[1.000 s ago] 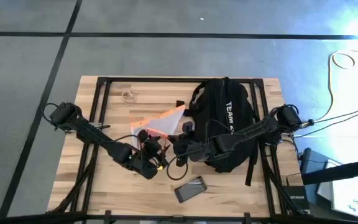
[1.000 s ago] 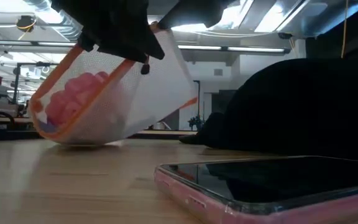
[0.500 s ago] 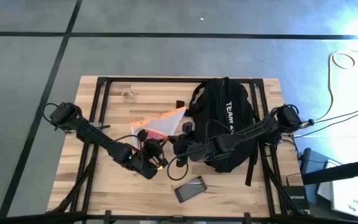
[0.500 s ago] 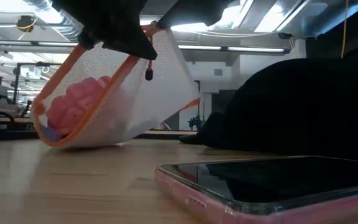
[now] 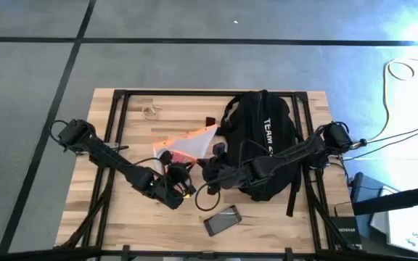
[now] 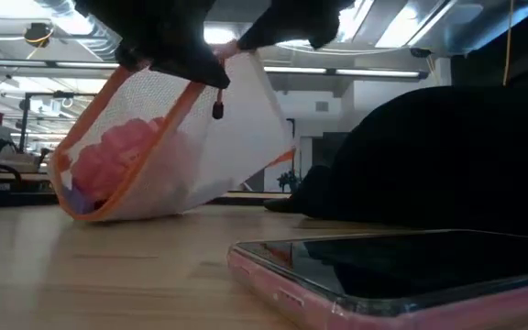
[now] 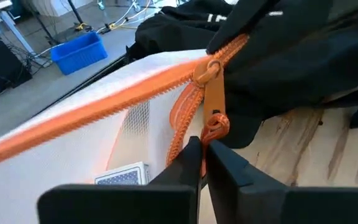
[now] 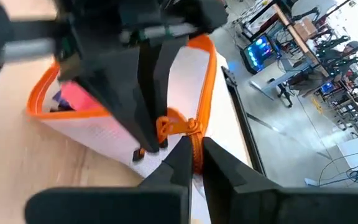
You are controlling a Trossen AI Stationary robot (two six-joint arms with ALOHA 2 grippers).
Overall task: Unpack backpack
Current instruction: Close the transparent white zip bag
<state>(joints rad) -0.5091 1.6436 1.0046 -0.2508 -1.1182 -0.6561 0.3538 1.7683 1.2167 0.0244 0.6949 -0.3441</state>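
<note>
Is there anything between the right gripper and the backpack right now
Nothing stands between them, but the right gripper is shut on the mesh pouch's orange zipper edge, just left of the backpack. The left gripper pinches the zipper pull.

Two dark, slender arms are seen from above, each built of jointed black segments with a bulkier rounded housing at the shoulder end. Thin black cables are looped along the left arm (image 5: 115, 163) and the right arm (image 5: 289, 154). Small yellow and red spots (too small to identify) are shown near the left wrist. The fingers (image 7: 225, 168) are matte black, flat-sided and tapered.
</note>
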